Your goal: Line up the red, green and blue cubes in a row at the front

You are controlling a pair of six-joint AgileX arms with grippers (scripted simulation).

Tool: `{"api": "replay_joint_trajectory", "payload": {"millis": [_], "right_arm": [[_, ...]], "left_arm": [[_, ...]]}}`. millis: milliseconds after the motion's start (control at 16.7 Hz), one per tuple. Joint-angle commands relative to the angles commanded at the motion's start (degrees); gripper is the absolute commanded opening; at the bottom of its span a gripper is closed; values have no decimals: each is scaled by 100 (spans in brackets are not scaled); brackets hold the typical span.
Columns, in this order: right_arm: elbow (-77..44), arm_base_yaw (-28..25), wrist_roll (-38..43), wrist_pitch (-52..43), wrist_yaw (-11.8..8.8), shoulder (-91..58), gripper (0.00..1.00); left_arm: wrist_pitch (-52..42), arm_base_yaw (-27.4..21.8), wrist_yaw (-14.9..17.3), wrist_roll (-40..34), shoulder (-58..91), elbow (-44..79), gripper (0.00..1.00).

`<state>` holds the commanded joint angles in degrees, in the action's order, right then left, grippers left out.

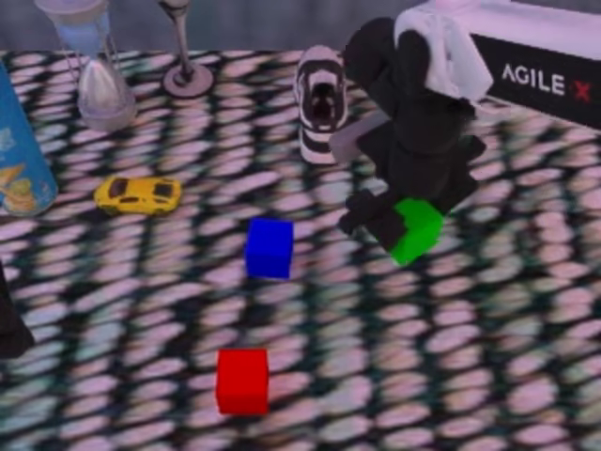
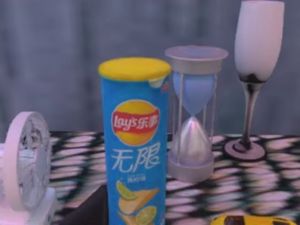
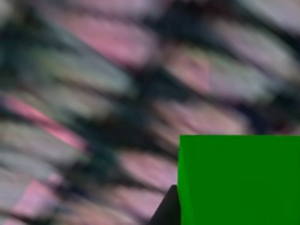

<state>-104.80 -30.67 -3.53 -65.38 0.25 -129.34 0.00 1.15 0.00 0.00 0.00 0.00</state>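
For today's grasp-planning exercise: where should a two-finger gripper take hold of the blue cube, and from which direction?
Grip the blue cube across two opposite flat side faces, coming straight down from above. It sits flat on the table, apart from the red cube and the toy car, so its sides look free. Probably turn the fingers to match its edges.

Three cubes: red cube (image 1: 242, 381), blue cube (image 1: 269, 248), green cube (image 1: 417, 230); one toy car (image 1: 138, 194)

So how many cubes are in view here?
3: red cube front centre, blue cube behind it, green cube at the right end effector. None seems hidden.
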Motion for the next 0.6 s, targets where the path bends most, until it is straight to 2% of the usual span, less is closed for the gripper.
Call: {"api": "replay_joint_trajectory", "payload": {"millis": [600], "right_arm": [[1315, -1692, 4614, 210, -17, 949, 0]], "left_arm": [[0, 0, 0, 0, 0, 0, 100]]}}
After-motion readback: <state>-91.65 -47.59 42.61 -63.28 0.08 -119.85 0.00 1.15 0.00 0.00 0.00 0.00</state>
